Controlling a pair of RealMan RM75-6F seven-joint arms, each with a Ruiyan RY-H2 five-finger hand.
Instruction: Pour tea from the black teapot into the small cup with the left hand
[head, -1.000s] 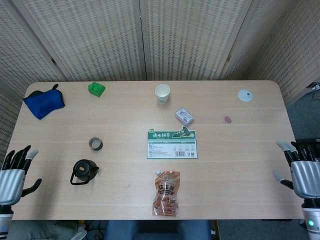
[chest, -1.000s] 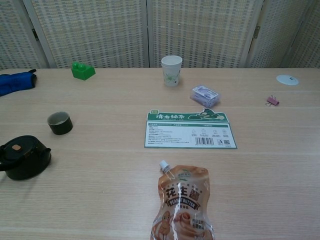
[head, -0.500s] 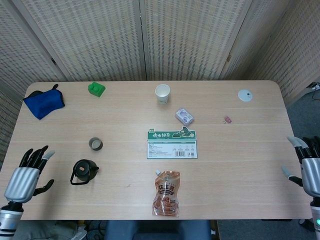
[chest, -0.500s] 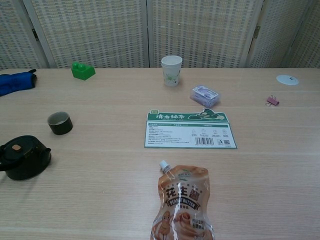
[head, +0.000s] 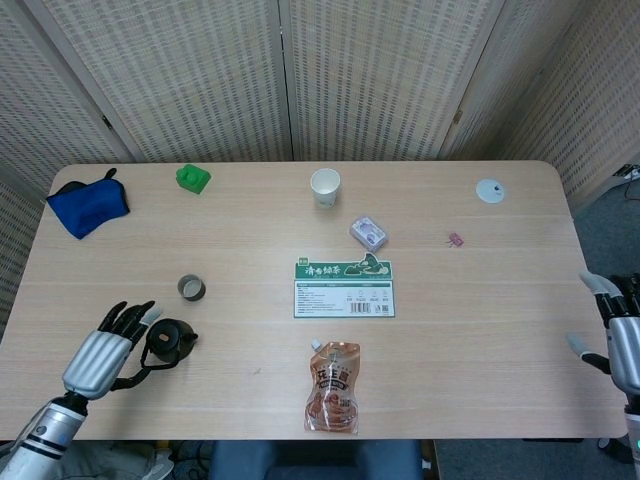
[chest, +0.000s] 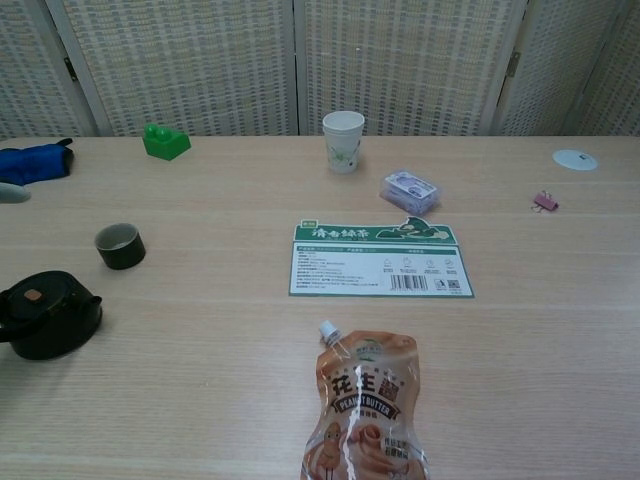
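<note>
From the head view, the teapot (head: 169, 340) sits near the front left of the surface (head: 480, 290), upright, lid on. Its loop handle curls out toward the front-left edge, and the spout side seems to face right and back, though it is too small to be sure. The left robot hand (head: 103, 356) lies just beside the pot on the handle side, fingers spread wide, holding nothing; its thumb reaches toward the handle, and I cannot tell whether it touches. The cup (head: 191, 288) stands a little behind the pot, upright, near but apart from it. The right robot hand (head: 618, 335) waits at the far right edge, fingers apart and empty, well away from everything.

From the chest view, the teapot (chest: 45, 316) shows as a squat, dark, glossy body with a small tan knob on its lid; it looks like ceramic or iron, so I judge it stiff, fairly heavy for its bulk, smooth-skinned and breakable if knocked. The lid looks loose-fitting and may slide off when the pot tips. The handle runs off the left border, and that is the place to grip: wrap the fingers through the loop, thumb over the top, so the weight hangs below the grip. The cup (chest: 120, 246) is small, dark outside, pale inside, light and easy to nudge. No robot hand shows plainly here.
</note>
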